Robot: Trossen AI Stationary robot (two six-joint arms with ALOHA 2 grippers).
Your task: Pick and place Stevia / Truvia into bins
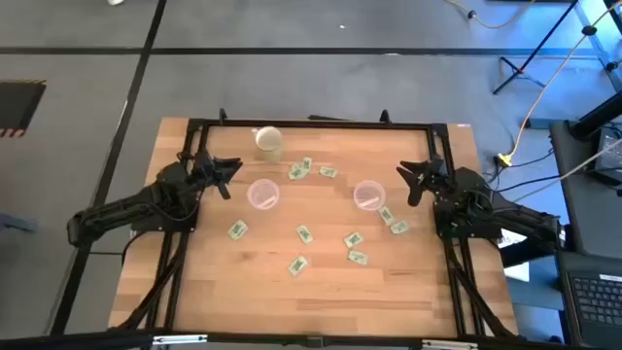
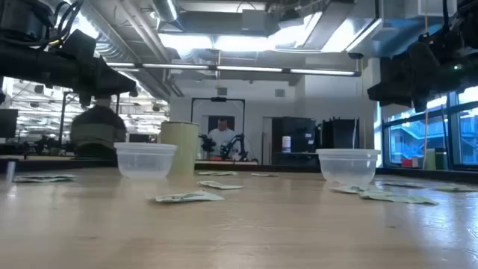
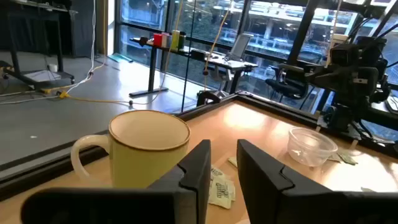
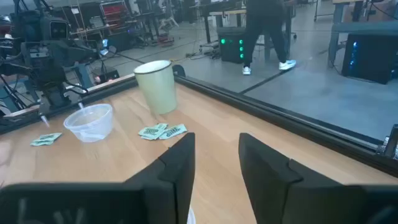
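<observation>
Several pale green Stevia packets lie flat on the wooden table, among them a pair (image 1: 298, 170) near the far edge, one (image 1: 237, 229) on the left and a group (image 1: 353, 239) right of centre. Two clear cups stand upright: the left one (image 1: 263, 194) and the right one (image 1: 368, 195). My left gripper (image 1: 228, 173) hovers open above the table, left of the left cup; its wrist view shows the gap (image 3: 224, 146). My right gripper (image 1: 408, 180) hovers open to the right of the right cup (image 4: 217, 140). Neither touches anything.
An opaque cream mug (image 1: 268, 142) stands near the far edge, behind the left cup, close in front of my left gripper (image 3: 149, 146). A black frame rail (image 1: 311, 122) borders the table. A person (image 2: 221, 138) stands far behind in the room.
</observation>
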